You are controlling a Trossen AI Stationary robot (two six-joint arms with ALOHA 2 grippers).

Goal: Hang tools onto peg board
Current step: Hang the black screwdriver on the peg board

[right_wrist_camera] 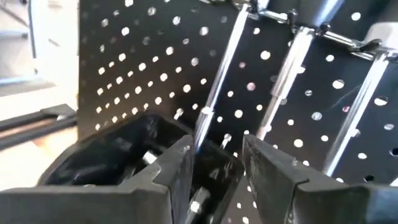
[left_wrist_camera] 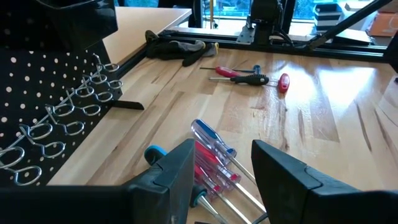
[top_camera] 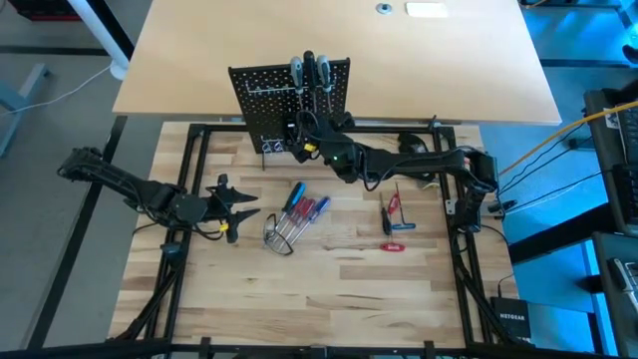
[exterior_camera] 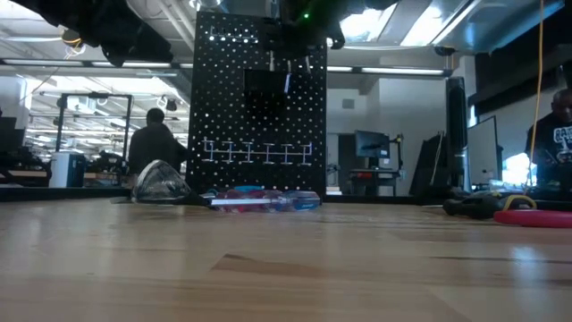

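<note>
Where the pale wooden table (top_camera: 339,289) meets a dark metal frame (top_camera: 194,179), the peg board (top_camera: 274,105) is stood upright at the far edge, a black panel dotted with rows of small holes and fitted with a row of wire loops (left_wrist_camera: 74,109). Three tools are already hung on it, seen in the right wrist view as silver shafts (right_wrist_camera: 217,81) dropping from the hooks, with their handles (top_camera: 309,70) showing above the board from overhead. The right gripper (right_wrist_camera: 214,162) is held close against the board just below these shafts, its jaws parted around the lowest tip of one shaft, though whether anything is pinched cannot be told. The left gripper (top_camera: 244,204) is held well above the table, released and empty, just beside a heap of screwdrivers (top_camera: 299,209) with clear blue and red handles. Further right, red-handled tools (top_camera: 394,214) are laid on the wood. In the low view a seated person (exterior_camera: 154,143) is seen beyond the table, and the upper part of the board is hidden by the arm.
</note>
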